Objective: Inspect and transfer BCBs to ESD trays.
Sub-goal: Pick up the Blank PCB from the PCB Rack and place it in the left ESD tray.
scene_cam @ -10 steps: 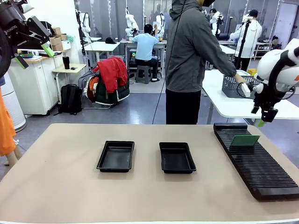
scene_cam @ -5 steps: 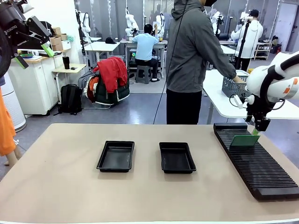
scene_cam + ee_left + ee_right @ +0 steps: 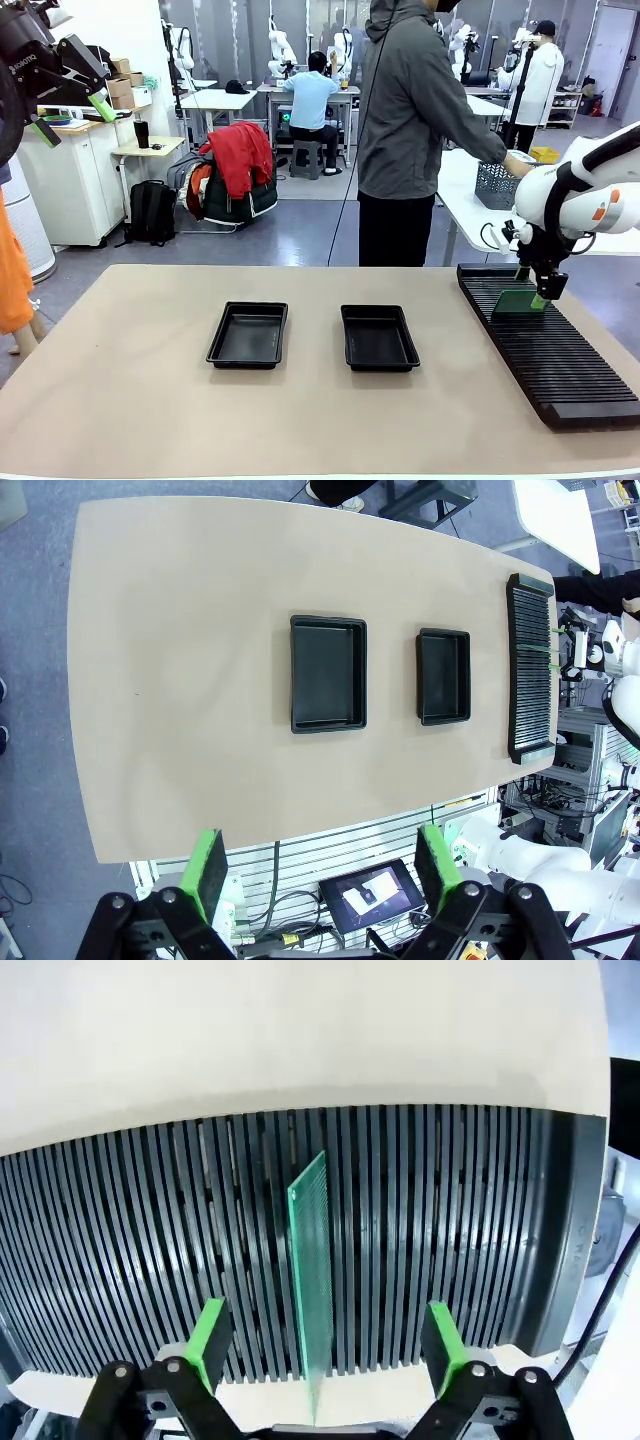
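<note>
Beige tabletop (image 3: 130, 400), two black trays apart near the frame's centre, left tray (image 3: 248, 334), right tray (image 3: 379, 337), long ribbed rack (image 3: 555, 360) at right.

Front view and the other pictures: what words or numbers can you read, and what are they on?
"ROBOTIQ": small white letters on the black body of the left gripper.
Rack: raised marks on its end wall, too blurred to read.
BCB and ESD trays: no words to be read.

Two black ESD trays (image 3: 248, 334) (image 3: 379, 338), one green BCB (image 3: 515, 302), one slotted rack (image 3: 560, 370).
</note>
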`<act>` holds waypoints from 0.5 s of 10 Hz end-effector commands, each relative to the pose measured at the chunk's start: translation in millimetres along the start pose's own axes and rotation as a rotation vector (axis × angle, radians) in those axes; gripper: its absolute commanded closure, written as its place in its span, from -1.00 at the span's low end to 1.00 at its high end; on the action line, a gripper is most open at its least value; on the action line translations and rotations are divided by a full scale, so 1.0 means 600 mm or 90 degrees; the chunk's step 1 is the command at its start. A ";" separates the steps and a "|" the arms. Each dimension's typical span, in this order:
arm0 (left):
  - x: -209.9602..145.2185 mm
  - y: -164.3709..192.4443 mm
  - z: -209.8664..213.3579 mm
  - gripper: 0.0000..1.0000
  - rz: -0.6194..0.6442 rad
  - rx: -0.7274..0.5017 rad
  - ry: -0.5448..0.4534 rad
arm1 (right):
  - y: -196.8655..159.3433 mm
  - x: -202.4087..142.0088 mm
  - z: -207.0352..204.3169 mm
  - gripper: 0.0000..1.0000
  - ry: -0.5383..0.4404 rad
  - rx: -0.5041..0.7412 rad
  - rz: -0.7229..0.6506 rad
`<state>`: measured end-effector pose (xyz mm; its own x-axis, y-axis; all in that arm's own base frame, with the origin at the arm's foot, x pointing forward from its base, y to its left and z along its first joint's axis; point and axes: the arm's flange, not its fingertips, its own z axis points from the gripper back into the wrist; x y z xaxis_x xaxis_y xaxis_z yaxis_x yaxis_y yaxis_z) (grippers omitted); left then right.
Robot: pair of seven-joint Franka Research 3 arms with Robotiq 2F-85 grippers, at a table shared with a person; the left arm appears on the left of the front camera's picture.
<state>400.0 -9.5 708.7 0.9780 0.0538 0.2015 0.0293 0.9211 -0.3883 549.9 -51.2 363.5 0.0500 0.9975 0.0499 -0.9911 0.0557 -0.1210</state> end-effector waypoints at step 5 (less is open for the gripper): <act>-0.001 0.002 0.000 -1.00 0.001 -0.002 0.000 | 0.002 -0.005 -0.012 -1.00 0.001 -0.001 -0.002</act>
<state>400.0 -9.5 708.7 0.9780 0.0538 0.2015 0.0293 0.9211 -0.3883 549.7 -56.8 354.4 0.0598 0.9970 0.0484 -0.9900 0.0655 -0.1247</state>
